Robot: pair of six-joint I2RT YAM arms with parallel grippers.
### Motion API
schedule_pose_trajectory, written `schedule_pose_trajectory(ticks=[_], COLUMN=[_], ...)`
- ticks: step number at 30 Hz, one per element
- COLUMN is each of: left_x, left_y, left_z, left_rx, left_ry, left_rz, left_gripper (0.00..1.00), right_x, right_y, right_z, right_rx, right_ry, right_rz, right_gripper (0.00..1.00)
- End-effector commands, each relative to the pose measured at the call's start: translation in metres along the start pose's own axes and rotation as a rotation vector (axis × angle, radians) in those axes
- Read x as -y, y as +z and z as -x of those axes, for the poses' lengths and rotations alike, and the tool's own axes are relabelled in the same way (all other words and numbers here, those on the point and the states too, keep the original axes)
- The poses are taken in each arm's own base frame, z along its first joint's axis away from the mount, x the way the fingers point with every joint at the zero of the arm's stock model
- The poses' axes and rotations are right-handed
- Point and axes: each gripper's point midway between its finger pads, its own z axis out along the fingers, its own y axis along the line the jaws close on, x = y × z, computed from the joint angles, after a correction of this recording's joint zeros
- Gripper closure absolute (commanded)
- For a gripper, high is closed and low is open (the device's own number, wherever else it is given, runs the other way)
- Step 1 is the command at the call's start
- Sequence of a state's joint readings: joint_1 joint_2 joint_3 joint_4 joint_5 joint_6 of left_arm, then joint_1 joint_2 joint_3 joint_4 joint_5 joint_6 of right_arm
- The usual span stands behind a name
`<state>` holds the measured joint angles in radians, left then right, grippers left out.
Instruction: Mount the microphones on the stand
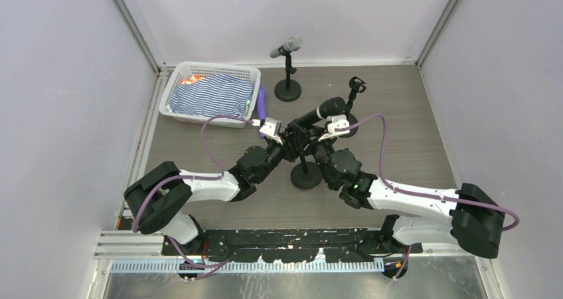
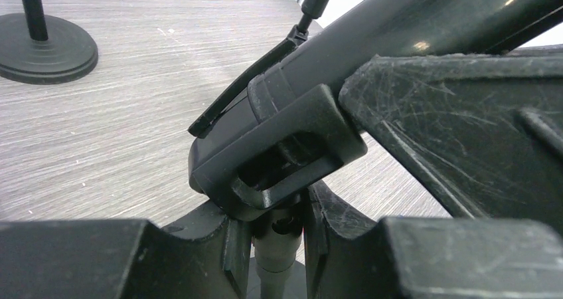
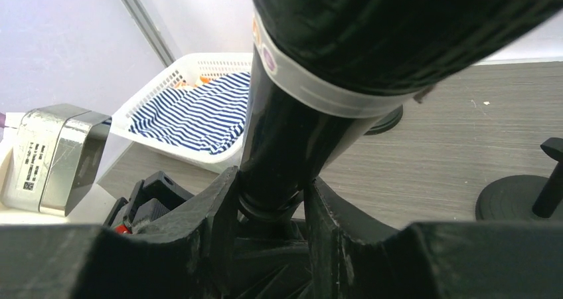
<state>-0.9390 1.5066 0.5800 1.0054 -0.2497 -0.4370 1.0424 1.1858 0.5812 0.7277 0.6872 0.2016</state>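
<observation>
Only the left wrist view shows the left gripper [image 2: 277, 242] pinching the middle stand's [image 1: 307, 175] post just under its clip [image 2: 279, 156], where the black microphone's [image 1: 319, 110] tail rests. The right wrist view shows the right gripper [image 3: 273, 202] clamped on that microphone's body below a pale band [image 3: 319, 90]; its marks, and the label [image 3: 30, 161] on a grey box [image 3: 66, 153], are too small to read. From above, the silver-grey microphone [image 1: 287, 46] sits on the back stand [image 1: 287, 92], the purple microphone [image 1: 262, 101] lies beside the basket [image 1: 182, 70], and both grippers meet mid-table, well apart from the side walls.
</observation>
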Motion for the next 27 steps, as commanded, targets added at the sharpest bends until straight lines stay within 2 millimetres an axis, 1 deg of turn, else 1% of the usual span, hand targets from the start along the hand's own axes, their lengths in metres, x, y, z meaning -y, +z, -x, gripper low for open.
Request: schedule_pose_trajectory(ticks=[1,3,7,10,17,22,27], left_x=[0.051,0.048,0.043,0.042,0.039,0.037,0.035], left_y=[-0.007,-0.007,-0.007,-0.008,-0.008,-0.009,-0.01], left_z=[0.079,0.078,0.076,0.075,0.072,0.072,0.071], left_rx=[0.25,0.248,0.248,0.249,0.252,0.253,0.25], left_ry=[-0.057,-0.063,-0.072,-0.078,-0.09,-0.085,-0.068], left_rz=[-0.172,-0.157,-0.137,-0.132,-0.125,-0.117,-0.115], left_gripper=[1.0,1.0,1.0,1.0,1.0,1.0,1.0], right_x=[0.015,0.014,0.013,0.013,0.015,0.015,0.023], right_y=[-0.034,-0.034,-0.034,-0.034,-0.041,-0.053,-0.076], right_z=[-0.077,-0.063,-0.042,-0.032,-0.008,0.013,0.039], right_rx=[-0.288,-0.249,-0.183,-0.148,-0.072,-0.033,-0.021], right_ry=[-0.237,-0.21,-0.165,-0.133,-0.064,-0.037,-0.043], right_rz=[0.061,0.059,0.051,0.05,0.06,0.104,0.145], right_gripper=[0.79,0.74,0.7,0.63,0.54,0.46,0.39])
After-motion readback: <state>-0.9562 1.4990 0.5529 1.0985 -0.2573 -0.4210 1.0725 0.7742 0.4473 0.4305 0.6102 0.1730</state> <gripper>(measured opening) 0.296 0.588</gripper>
